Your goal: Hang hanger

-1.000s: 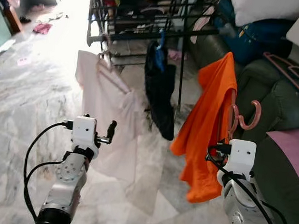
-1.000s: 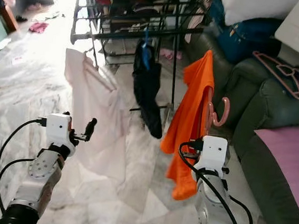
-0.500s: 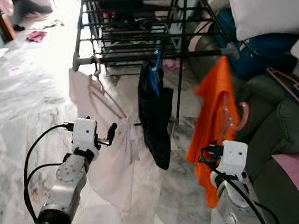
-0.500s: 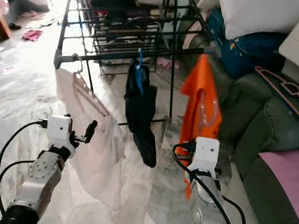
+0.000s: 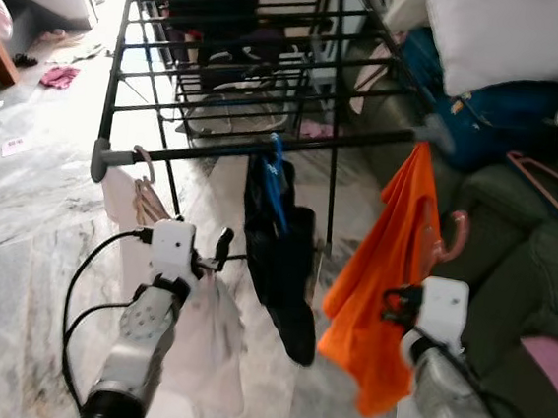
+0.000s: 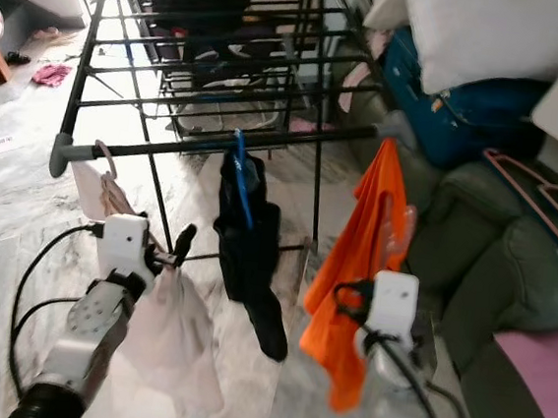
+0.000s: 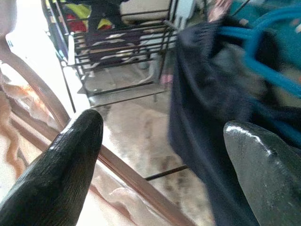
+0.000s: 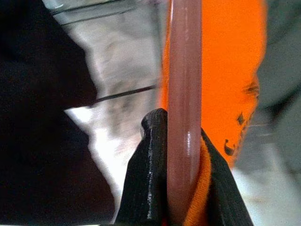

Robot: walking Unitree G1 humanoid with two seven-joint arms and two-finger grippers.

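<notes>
Head views: black drying rack [image 5: 273,60] ahead; dark garment [image 5: 279,258] on blue hanger hangs between pale garment [image 5: 201,350] and orange shirt [image 5: 381,278].
Left wrist view: left gripper [image 7: 160,160] spread wide, empty.
Right wrist view: right gripper [image 8: 175,188] clamps pink hanger [image 8: 184,103] carrying the shirt.

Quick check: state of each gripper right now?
Left gripper: open, holding nothing, beside the hanging white garment.
Right gripper: shut on the pink hanger carrying the orange shirt.
</notes>
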